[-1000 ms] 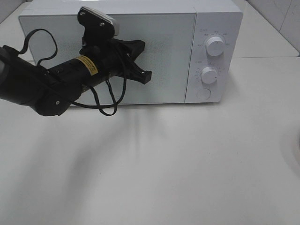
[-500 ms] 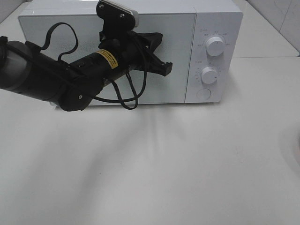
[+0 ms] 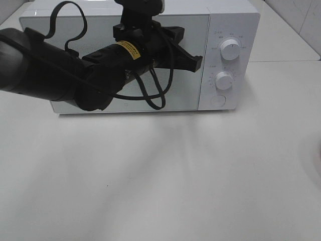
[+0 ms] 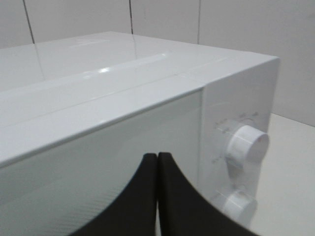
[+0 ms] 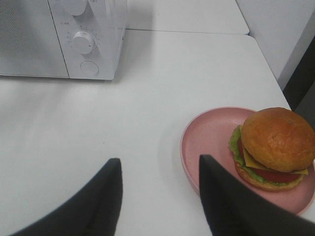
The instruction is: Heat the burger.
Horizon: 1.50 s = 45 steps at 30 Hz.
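The burger (image 5: 273, 147), a brown bun over cheese, tomato and green lettuce, lies on a round pink plate (image 5: 199, 142), seen only in the right wrist view. My right gripper (image 5: 160, 164) hovers open above the table beside the plate, nothing between its fingers. The white microwave (image 3: 228, 20) stands at the back with its door closed. My left gripper (image 3: 196, 61) is shut and empty, held in front of the door's right edge near the control panel. In the left wrist view the left gripper (image 4: 157, 160) has its tips pressed together, pointing at the door (image 4: 98, 162).
Two white knobs, an upper knob (image 3: 230, 48) and a lower knob (image 3: 223, 80), sit above a round button (image 3: 217, 100) on the microwave's panel. My left arm and its cable loop cover much of the door. The white table (image 3: 175, 175) stretches in front.
My left arm has swung up and to the right across the microwave door, bringing its shut gripper from mid-door to the door's right edge. The jaws stayed shut.
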Tool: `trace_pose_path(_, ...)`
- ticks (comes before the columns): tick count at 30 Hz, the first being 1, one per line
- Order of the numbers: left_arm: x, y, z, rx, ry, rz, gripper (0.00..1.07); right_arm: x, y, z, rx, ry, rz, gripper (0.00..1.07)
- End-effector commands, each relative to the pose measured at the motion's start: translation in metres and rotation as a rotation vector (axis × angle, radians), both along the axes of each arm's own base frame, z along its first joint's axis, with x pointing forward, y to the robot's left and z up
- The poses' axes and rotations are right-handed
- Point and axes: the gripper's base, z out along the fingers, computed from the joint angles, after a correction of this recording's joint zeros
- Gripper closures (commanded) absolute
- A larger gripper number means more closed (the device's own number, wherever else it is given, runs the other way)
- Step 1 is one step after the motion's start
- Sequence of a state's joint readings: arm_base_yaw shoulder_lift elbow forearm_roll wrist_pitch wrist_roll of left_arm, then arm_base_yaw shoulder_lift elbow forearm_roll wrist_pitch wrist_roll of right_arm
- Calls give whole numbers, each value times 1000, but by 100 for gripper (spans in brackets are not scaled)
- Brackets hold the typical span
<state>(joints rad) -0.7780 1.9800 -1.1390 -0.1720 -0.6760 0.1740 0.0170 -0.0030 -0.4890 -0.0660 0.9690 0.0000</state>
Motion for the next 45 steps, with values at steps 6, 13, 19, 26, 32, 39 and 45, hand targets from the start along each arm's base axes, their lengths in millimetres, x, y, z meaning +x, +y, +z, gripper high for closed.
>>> trace_pose_path(6, -34, -13, 18, 150, 193, -115, 107, -4, 0, 0, -4, -36, 4, 57)
trace_pose_path(13, -62, -7, 36, 288, 330, -193, 107, -4, 0, 0, -4, -36, 4, 57)
trace_pose_path(19, -91, 10, 69, 337, 467, -229, 107, -4, 0, 0, -4, -36, 4, 57)
trace_pose_path(26, -110, 30, 87, 371, 618, -210, 107, -4, 0, 0, -4, -36, 4, 57)
trace_pose_path(32, -122, 54, 93, 445, 764, -147, 73, -4, 0, 0, -4, -36, 4, 57)
trace_pose_path(39, -110, 95, 104, 424, 887, 44, 5, -4, 0, 0, -4, -36, 4, 57)
trace_pose_path(45, -99, 131, 107, 453, 967, 135, 5, -4, 0, 0, -4, -36, 4, 57)
